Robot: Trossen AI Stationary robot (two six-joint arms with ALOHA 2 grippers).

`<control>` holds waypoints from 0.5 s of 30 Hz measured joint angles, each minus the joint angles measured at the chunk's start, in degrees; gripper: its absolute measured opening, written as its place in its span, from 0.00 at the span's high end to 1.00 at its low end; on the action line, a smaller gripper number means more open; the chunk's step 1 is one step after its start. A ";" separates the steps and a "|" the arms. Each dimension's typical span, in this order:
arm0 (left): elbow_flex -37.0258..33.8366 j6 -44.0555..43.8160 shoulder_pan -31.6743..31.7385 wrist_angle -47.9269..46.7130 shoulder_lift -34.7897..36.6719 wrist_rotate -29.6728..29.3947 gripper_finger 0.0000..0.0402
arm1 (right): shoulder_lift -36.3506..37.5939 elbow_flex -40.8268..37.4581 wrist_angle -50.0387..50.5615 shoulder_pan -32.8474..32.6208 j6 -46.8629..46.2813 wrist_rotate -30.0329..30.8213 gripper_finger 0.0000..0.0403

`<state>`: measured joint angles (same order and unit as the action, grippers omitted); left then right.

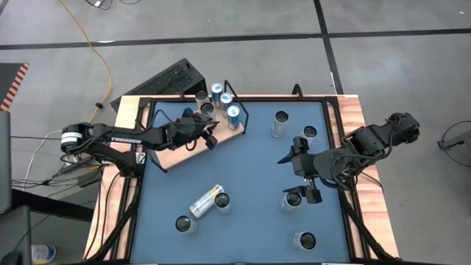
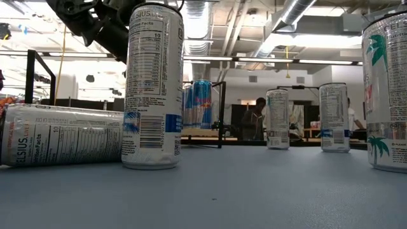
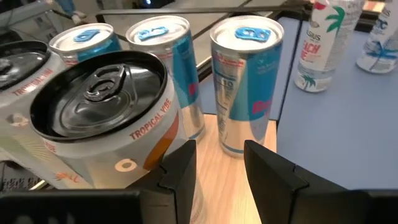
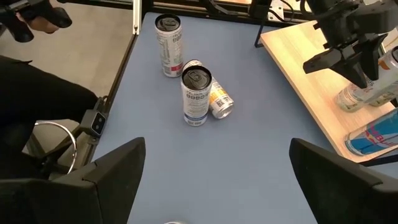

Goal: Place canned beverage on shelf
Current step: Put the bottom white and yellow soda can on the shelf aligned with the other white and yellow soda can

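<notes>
Now the left claw (image 1: 209, 137) is hovering apart over the shelf (image 1: 184, 151); the thin can (image 1: 207, 109) (slippery, denting easily) wants a mid-body grip.

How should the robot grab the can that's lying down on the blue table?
Probably from straight above, fingers closing across the middle of the lying can. Its round sides face up and its length runs diagonally, so the jaws should straddle the width. An upright can touches or nearly touches one end, so stay clear of that end.
</notes>
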<state>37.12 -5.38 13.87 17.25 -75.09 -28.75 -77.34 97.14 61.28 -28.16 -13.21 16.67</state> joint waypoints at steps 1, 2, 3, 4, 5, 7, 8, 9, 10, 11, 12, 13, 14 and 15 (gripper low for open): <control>0.00 -0.09 0.16 0.24 -0.02 -0.05 0.69 | 0.00 0.00 0.00 0.00 0.00 -0.02 0.05; 0.00 -0.23 0.31 0.44 -0.01 -0.07 0.69 | 0.00 0.00 0.00 0.00 -0.01 -0.02 0.05; 0.02 -0.24 0.49 0.47 -0.02 -0.05 0.69 | 0.00 0.00 0.00 0.00 -0.01 0.00 0.05; 0.02 -0.32 0.64 0.44 -0.02 -0.04 0.69 | 0.00 0.00 0.00 0.00 0.00 -0.01 0.05; 0.02 -0.51 0.76 0.44 -0.02 -0.04 0.69 | 0.00 0.00 0.00 0.00 0.00 -0.02 0.05; 0.03 -1.25 1.03 0.44 0.00 -0.04 0.69 | 0.00 0.00 0.00 0.00 -0.02 -0.02 0.05; 0.04 -1.64 1.14 0.44 -0.01 -0.04 0.69 | 0.00 0.00 0.00 0.00 0.00 -0.02 0.05; 0.04 -1.95 1.22 0.42 -0.02 -0.05 0.69 | 0.00 0.00 0.00 0.00 0.00 -0.02 0.05; 0.04 -2.32 1.24 0.42 0.00 -0.08 0.69 | 0.00 0.00 0.00 0.00 0.00 -0.02 0.05; 0.04 -2.44 1.24 0.44 0.00 -0.10 0.69 | 0.00 0.00 0.00 0.00 0.00 -0.02 0.05; 0.04 -2.57 1.24 0.50 0.00 -0.10 0.69 | 0.00 0.00 0.00 0.00 0.00 -0.02 0.05; 0.04 -2.66 1.24 0.70 -0.01 -0.02 0.69 | 0.00 0.00 -0.01 0.00 0.00 -0.02 0.05; 0.04 -2.76 1.24 1.15 -0.02 0.15 0.69 | 0.00 0.00 0.00 0.00 0.00 -0.02 0.05; 0.04 -2.73 1.24 1.90 -0.02 0.77 0.69 | 0.00 0.00 0.00 0.00 0.00 -0.02 0.05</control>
<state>37.17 -8.11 15.11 19.15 -75.11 -27.99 -77.34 97.14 61.27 -28.16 -13.21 16.64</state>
